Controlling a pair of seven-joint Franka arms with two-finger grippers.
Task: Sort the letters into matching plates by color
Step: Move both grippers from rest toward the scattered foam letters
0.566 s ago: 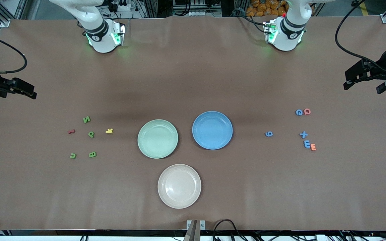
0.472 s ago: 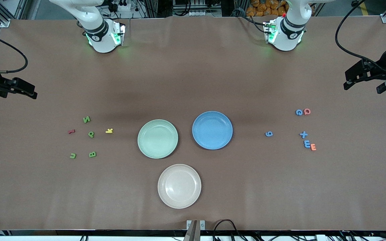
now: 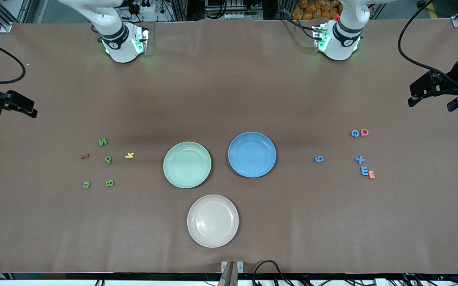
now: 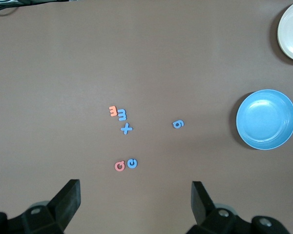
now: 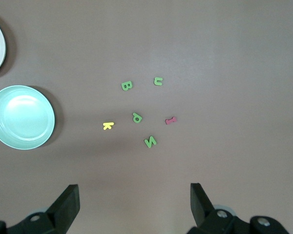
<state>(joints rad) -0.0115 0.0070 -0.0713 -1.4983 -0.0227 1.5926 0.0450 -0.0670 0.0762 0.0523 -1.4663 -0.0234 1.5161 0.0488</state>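
We see the right gripper (image 3: 34, 113) up over bare desk (image 3: 229, 79) at the right arm's end, fingers (image 5: 68, 202) spread wide w/ nothing btwn them. The arm draws back slowly.

Next come the green letters, all flat on the desk: green U (image 3: 86, 184) nearest the front camera, green B (image 3: 110, 183) beside it, green P (image 3: 108, 159) mid-cluster, green N (image 3: 103, 142) farthest from the camera. A red piece (image 3: 84, 156) lies near the P toward the right arm's end; a yellow K (image 3: 129, 155) lies near the P toward the plates.

Mid-desk: mint plate (image 3: 169, 174), nothing in it, just beside the blue plate (image 3: 239, 167), which is likewise bare and a bit farther from the camera. A beige plate (image 3: 197, 234) sits nearer the camera, btwn the two.

Toward the left arm's end: blue 9 (image 3: 319, 159) alone, well apart from the blue plate. Then blue G (image 3: 355, 133) just beside a red-orange Q (image 3: 364, 132); nearer the camera, blue plus (image 3: 360, 159), w/ blue E (image 3: 364, 171) just beside it & touching an orange E (image 3: 371, 174).

Left gripper (image 3: 412, 101) hangs over bare desk at the left arm's end, fingers (image 4: 200, 200) wide apart, holding nothing. That arm waits.
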